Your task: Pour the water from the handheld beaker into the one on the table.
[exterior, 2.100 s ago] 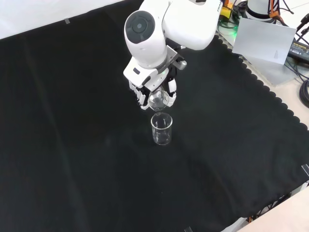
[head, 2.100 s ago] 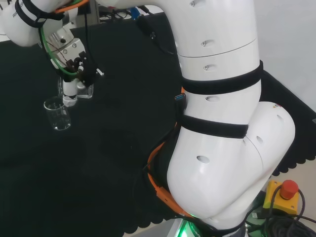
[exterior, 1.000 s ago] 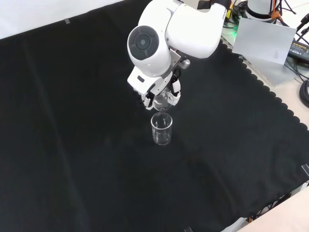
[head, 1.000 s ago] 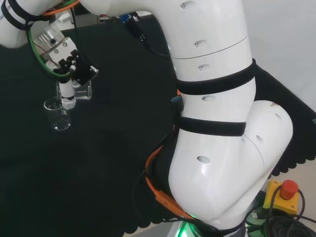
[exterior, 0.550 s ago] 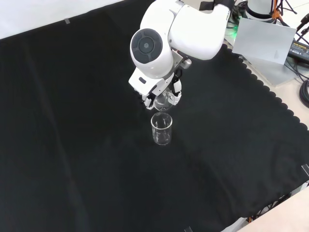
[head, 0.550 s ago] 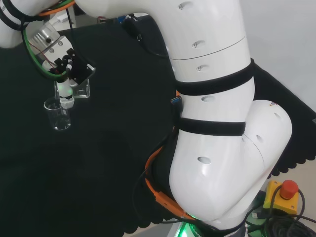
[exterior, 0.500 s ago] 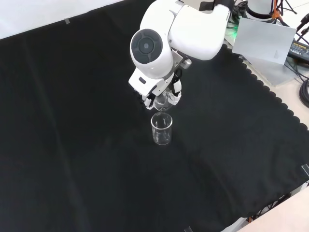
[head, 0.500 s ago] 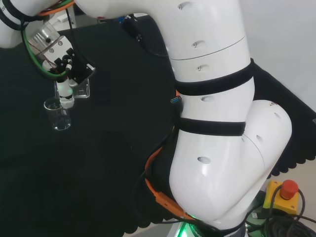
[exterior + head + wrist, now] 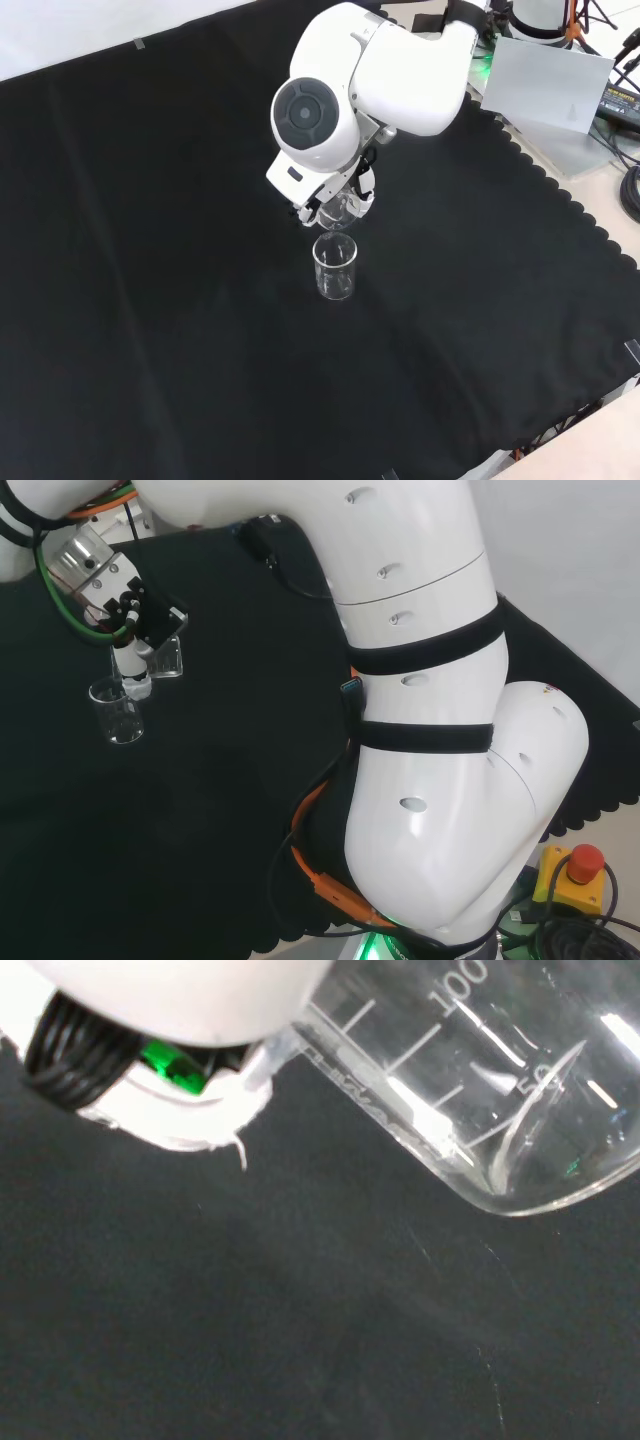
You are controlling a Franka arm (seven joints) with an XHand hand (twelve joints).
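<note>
The hand (image 9: 130, 630) was curled round a clear beaker (image 9: 166, 658), holding it tipped on its side above the surface (image 9: 150, 300); the fingers (image 9: 365, 196) wrapped its wall, so the hand was closed on the glass rather than spread. In the wrist view the beaker (image 9: 480, 1090) lay steeply slanted, its base raised and its marked wall crossing the dark cloth; whether any water remained inside could not be told. The tilt looked meant to bring the mouth down toward the second beaker (image 9: 335, 267), which stood upright on the cloth near the middle of the surface, somewhat toward its near edge in the front view; there the held beaker (image 9: 336, 209) hung just above and behind that rim, apparently not touching it. In the head view the standing beaker (image 9: 116, 711) sat just below and left of the hand; that closeness probably served to keep any stream short and inside the rim.
</note>
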